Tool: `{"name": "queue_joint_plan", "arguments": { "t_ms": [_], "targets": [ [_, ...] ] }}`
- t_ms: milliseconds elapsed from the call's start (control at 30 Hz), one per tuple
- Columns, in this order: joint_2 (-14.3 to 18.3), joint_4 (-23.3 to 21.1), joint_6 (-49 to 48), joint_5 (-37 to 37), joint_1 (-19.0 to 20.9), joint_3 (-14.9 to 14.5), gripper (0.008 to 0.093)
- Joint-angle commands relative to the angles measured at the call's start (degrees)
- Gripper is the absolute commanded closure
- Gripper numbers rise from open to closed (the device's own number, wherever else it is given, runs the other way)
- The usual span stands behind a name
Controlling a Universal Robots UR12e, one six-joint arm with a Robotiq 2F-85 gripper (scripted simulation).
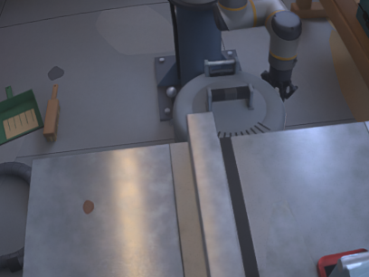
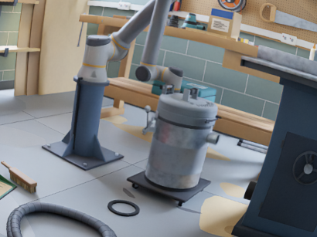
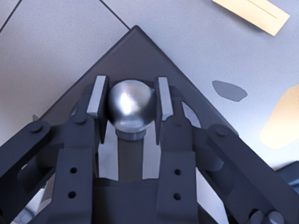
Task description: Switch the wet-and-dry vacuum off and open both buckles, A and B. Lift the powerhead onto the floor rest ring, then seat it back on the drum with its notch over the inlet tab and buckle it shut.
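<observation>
The grey powerhead (image 1: 230, 106) (image 2: 187, 108) sits on the steel drum (image 2: 179, 153), which stands on a wheeled dolly. Its top carries a bar handle (image 1: 229, 95). A metal ball knob (image 3: 128, 105) on a short stem, the end of a buckle lever on the vacuum's far side, is clamped between the fingers of my gripper (image 3: 129, 101) (image 1: 284, 90). In the second side camera the vacuum hides the gripper. Another ball-ended lever (image 2: 148, 119) (image 1: 171, 92) stands on the side toward the arm's pedestal. The inlet stub (image 2: 212, 138) sticks out of the drum. The black rest ring (image 2: 123, 207) lies on the floor in front of the dolly.
A green dustpan (image 1: 18, 117) and a hand brush (image 1: 51, 115) lie on the floor to the left. A table saw (image 1: 194, 203) (image 2: 284, 146) stands close by the vacuum. A grey hose (image 2: 50, 215) curls on the floor. The arm's blue pedestal (image 2: 85, 122) stands behind.
</observation>
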Motion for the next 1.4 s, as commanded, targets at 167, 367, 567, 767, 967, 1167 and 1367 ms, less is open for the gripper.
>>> {"name": "queue_joint_plan", "arguments": {
  "t_ms": [167,367,567,767,967,1167,1367],
  "targets": [
    [0.0,0.0,0.0,0.0,0.0,0.0,0.0819],
    [0.0,0.0,0.0,0.0,0.0,0.0,0.0934],
    [0.0,0.0,0.0,0.0,0.0,0.0,0.0934],
    [-0.2,0.2,0.0,0.0,0.0,0.0,0.0934],
    [-0.7,0.6,0.1,0.0,0.1,0.1,0.0934],
    [-1.5,1.2,0.2,0.0,0.2,0.2,0.0934],
    [-2.7,2.3,0.3,0.0,0.3,0.4,0.0934]
  ]
}}
